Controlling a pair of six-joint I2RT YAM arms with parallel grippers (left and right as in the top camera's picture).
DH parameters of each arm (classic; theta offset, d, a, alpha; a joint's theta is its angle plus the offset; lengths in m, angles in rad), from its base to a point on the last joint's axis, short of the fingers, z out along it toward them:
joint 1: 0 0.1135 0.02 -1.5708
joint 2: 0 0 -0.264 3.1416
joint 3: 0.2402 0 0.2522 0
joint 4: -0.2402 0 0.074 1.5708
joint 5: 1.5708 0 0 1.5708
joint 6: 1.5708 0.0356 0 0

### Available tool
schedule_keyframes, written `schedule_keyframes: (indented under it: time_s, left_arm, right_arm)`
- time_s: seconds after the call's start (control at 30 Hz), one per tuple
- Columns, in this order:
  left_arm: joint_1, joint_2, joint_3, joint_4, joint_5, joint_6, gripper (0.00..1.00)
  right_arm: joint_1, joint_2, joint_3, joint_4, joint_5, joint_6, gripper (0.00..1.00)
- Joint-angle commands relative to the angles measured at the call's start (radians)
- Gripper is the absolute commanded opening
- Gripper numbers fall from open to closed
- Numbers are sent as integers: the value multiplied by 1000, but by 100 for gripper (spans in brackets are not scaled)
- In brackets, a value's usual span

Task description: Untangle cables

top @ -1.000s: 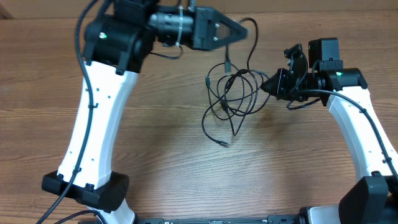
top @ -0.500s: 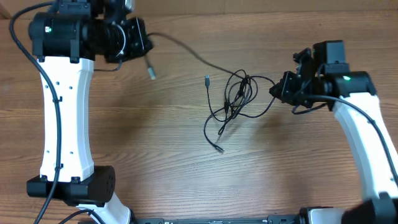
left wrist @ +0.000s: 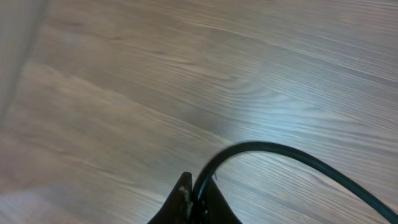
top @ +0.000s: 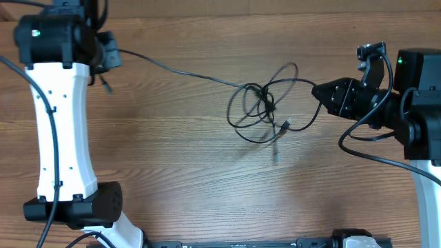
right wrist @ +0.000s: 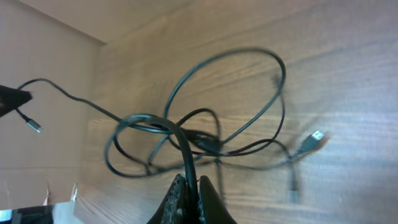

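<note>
Running crosswise, cables [top: 262, 110] apparently span left hand [top: 107, 58] to right hand [top: 321, 91].

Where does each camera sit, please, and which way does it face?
Overhead: above the table, looking straight down on the cables, left arm and right arm.
Left wrist: behind the left tool, shut on one cable, facing bare wood.
Right wrist: behind the right tool, shut on a cable, facing the tangle.
Shared: overhead and right wrist both show the tangle.
</note>
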Motion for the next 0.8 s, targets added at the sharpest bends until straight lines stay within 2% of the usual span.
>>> schedule_keyframes:
  time_s: [0.0,0.17,0.23,0.33,0.43,0.47,0.5,0.57,0.67,0.77]
  left_arm:
    - [43,10,17,-6,-18,39,17]
    - [23,76,17,-20,132,104,33]
    - [6,113,17,-24,159,114,35]
    - [-14,166,17,-23,278,180,35]
    - [-38,206,17,-15,475,286,37]
    - [-46,215,17,-10,581,349,38]
    - [-60,222,17,-5,795,487,40]
    - [-79,222,17,-2,959,578,43]
    - [-119,222,17,10,1081,595,45]
    - [-179,222,17,19,1083,594,45]
  right_arm:
    - [-8,-15,23,-42,123,7,4]
    - [-5,21,21,-128,220,21,4]
    - [7,43,21,-145,220,24,4]
    - [47,74,21,-144,209,24,4]
    - [97,100,21,-130,210,29,4]
    - [111,108,21,-124,211,36,4]
    - [130,121,21,-109,213,54,4]
    - [136,128,21,-98,212,75,4]
    - [135,129,22,-82,209,88,4]
    - [124,129,44,-67,209,100,4]
